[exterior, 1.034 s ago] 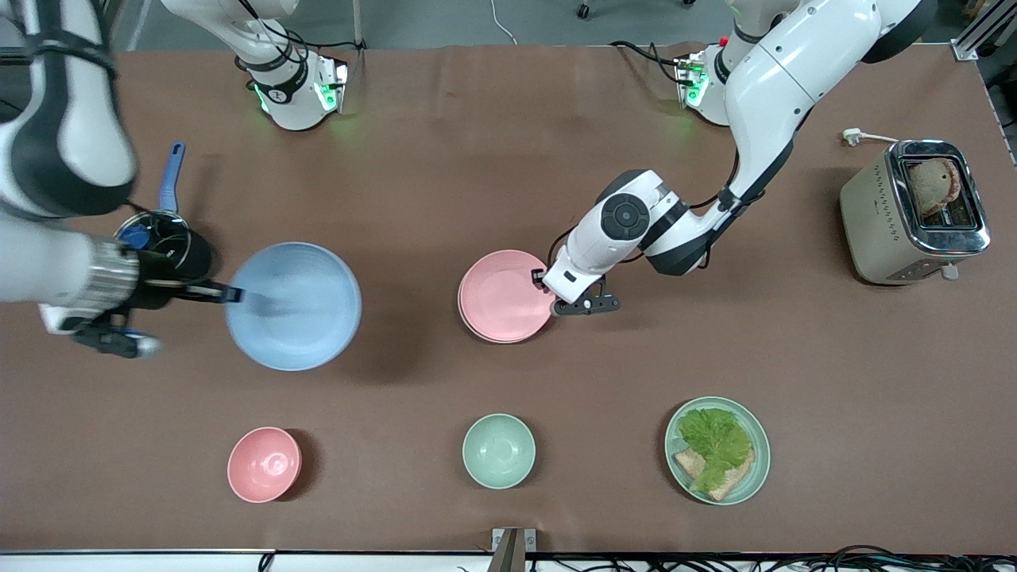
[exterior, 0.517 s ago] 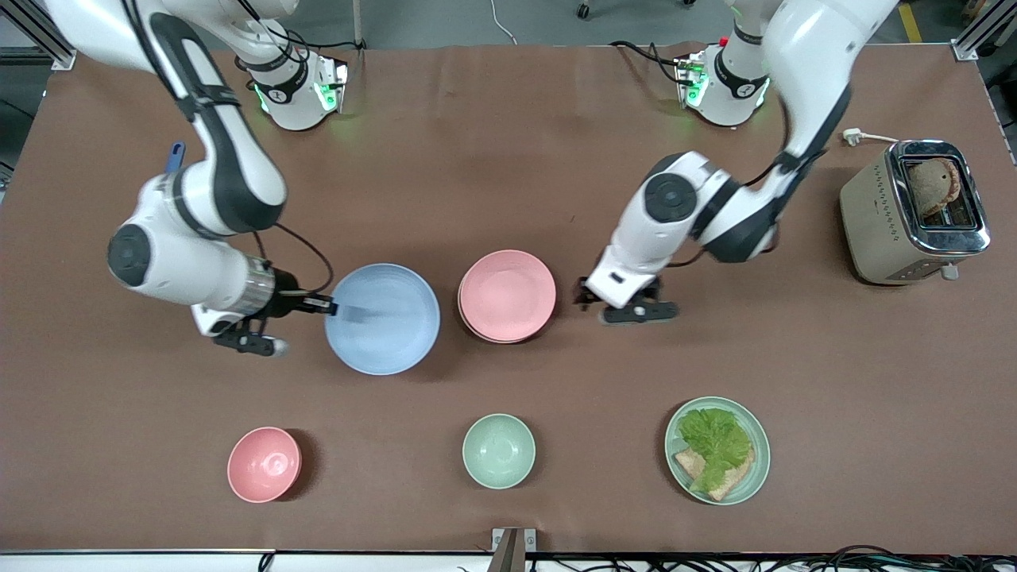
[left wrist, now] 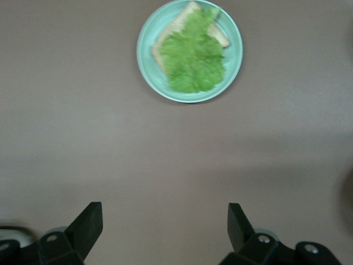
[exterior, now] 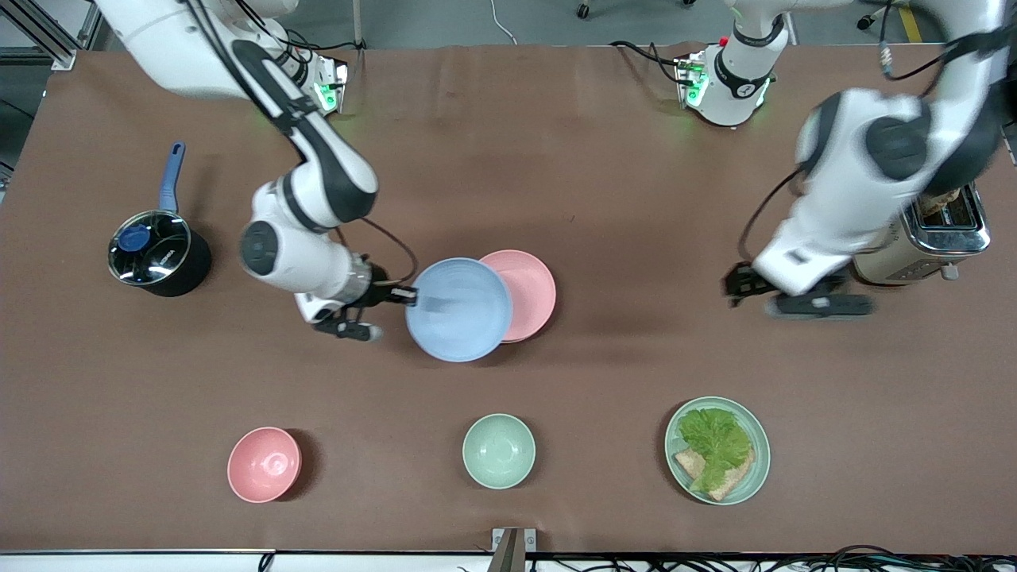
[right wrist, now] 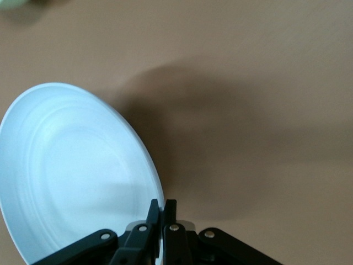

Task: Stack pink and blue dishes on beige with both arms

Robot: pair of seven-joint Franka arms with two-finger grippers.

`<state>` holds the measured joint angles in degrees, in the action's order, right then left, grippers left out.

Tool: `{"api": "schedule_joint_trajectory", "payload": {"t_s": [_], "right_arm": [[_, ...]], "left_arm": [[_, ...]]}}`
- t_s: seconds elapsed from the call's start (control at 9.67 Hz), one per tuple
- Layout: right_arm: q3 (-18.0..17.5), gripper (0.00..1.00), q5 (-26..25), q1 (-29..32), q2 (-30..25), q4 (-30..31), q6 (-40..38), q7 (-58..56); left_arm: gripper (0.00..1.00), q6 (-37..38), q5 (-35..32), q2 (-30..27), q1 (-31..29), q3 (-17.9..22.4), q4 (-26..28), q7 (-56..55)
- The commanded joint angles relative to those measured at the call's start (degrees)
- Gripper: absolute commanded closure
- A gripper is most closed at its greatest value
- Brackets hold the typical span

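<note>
We count one blue plate [exterior: 458,309], pinched at its rim by the right gripper [exterior: 401,296], now overlapping the one pink plate [exterior: 528,292] mid-counter, closer than half a second ago. The left gripper [exterior: 794,295], fingers spread wide and empty, has withdrawn toward the toaster [exterior: 945,230]; we also count two bowls.
</note>
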<state>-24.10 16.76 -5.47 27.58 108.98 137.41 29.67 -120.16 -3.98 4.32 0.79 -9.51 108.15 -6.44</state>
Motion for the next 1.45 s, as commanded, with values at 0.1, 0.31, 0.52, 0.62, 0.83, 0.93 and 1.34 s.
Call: {"api": "schedule_joint_trajectory", "payload": {"t_s": [0.1, 0.31, 0.52, 0.62, 0.83, 0.93, 1.34], "right_arm": [[-0.86, 0.96, 0.02, -2.96, -0.42, 6.48, 10.54, 3.46], [-1.91, 0.95, 0.02, -4.64, 0.63, 7.74, 14.11, 6.09], [-2.01, 0.92, 0.02, -4.72, 1.42, 7.83, 14.63, 6.01], [-2.01, 0.91, 0.02, -4.99, 1.6, 7.83, 14.9, 6.27], [-2.01, 0.01, -0.06, -4.99, 1.52, 7.83, 13.85, 8.11], [-2.01, 0.0, -0.24, -4.9, -0.75, 7.57, 12.89, 9.25], [-1.57, 0.0, -13.38, 5.71, -17.27, -0.65, -18.12, 8.83]], "left_arm": [[0.0, 17.35, 2.31, -3.42, 0.52, 7.73, -9.07, 9.33], [0.0, 20.49, 2.22, -8.16, 0.52, 11.43, -9.8, 12.66], [0.0, 27.28, 1.79, -8.01, 0.44, 12.32, -17.04, 13.56], [0.0, 31.7, 1.52, -6.7, 0.44, 12.41, -22.05, 13.56], [0.0, 34.02, 1.34, -6.07, 0.44, 12.32, -25.26, 13.38], [0.0, 34.72, 1.52, -6.07, 0.44, 12.32, -25.27, 13.47], [0.0, 36.14, 3.71, -6.07, 0.52, 12.5, -22.99, 10.93]]}}
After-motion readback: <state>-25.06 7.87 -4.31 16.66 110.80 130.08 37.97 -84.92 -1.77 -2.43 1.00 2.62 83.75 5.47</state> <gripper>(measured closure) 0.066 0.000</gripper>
